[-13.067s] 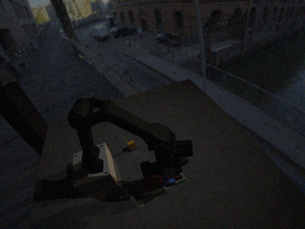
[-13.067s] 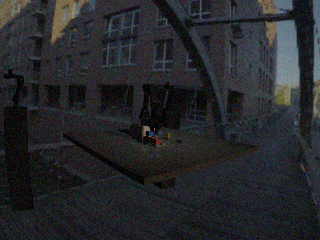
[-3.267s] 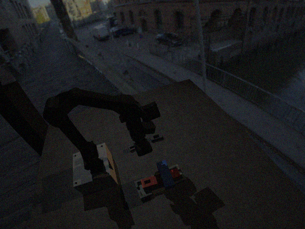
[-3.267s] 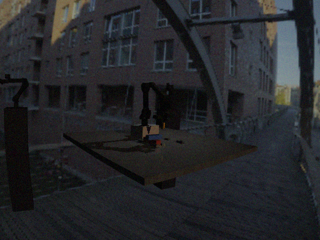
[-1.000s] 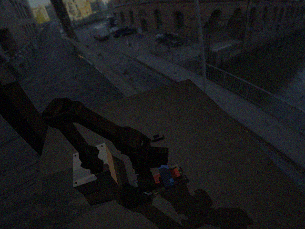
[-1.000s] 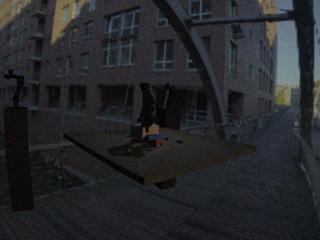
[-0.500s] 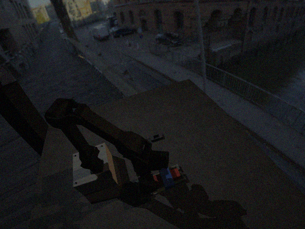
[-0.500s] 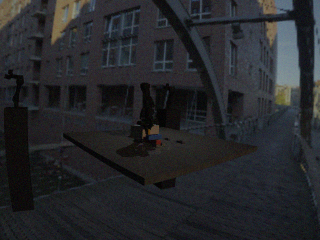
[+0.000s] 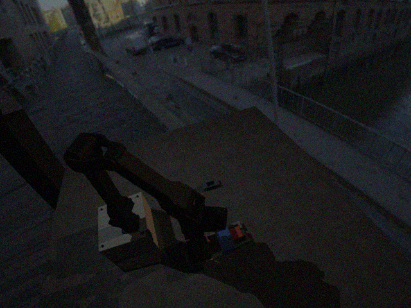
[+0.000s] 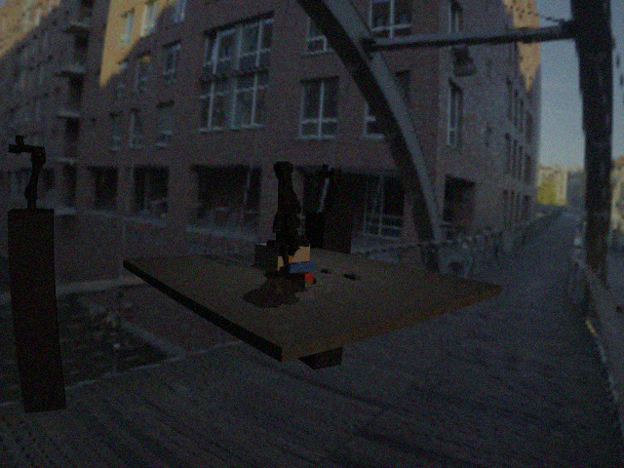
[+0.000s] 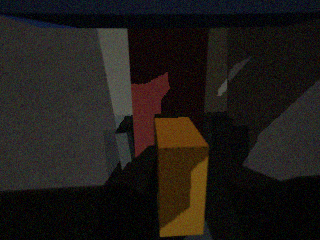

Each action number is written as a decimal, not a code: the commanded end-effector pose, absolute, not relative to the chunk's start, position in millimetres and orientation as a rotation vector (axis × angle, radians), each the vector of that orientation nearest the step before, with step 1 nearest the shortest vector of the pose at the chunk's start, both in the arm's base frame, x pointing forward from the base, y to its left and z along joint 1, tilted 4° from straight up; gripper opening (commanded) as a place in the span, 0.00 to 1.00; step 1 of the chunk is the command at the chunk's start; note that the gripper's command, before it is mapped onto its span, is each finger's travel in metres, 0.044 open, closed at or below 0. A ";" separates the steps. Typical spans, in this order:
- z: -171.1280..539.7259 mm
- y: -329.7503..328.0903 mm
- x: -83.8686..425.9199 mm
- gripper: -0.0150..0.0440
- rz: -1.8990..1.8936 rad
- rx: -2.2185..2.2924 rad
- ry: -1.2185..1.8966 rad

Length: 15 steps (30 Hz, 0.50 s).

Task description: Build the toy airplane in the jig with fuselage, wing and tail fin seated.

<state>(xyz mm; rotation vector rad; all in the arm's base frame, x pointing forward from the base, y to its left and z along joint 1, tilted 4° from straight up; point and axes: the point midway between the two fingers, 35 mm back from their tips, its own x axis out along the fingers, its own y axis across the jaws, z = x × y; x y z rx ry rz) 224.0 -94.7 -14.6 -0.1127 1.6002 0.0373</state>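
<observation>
My gripper (image 11: pixel 171 152) is shut on the upright orange tail fin (image 11: pixel 182 190), low over the tail end of the red fuselage (image 9: pixel 236 233) (image 10: pixel 308 279) (image 11: pixel 145 117). The fuselage lies lengthwise between the pale walls of the jig (image 11: pixel 115 65). The blue wing (image 9: pixel 226 239) (image 10: pixel 303 266) (image 11: pixel 160 7) lies across the top of the fuselage, ahead of the fin. The arm hides the fin in the top view. The fin's tab and the tail socket are hidden, so whether they meet cannot be told. Dark shadow covers much of the fuselage.
A block with a pale top (image 9: pixel 111 235) and light side (image 10: pixel 302 253) stands at the arm's base. Small dark pieces (image 9: pixel 212 185) (image 10: pixel 351 276) lie on the table (image 9: pixel 252 149) (image 10: pixel 352 312), away from the jig. The arm's shadow falls beside the jig.
</observation>
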 end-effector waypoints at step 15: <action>-14.4 -94.8 224.2 0.61 0.037 -0.113 1.600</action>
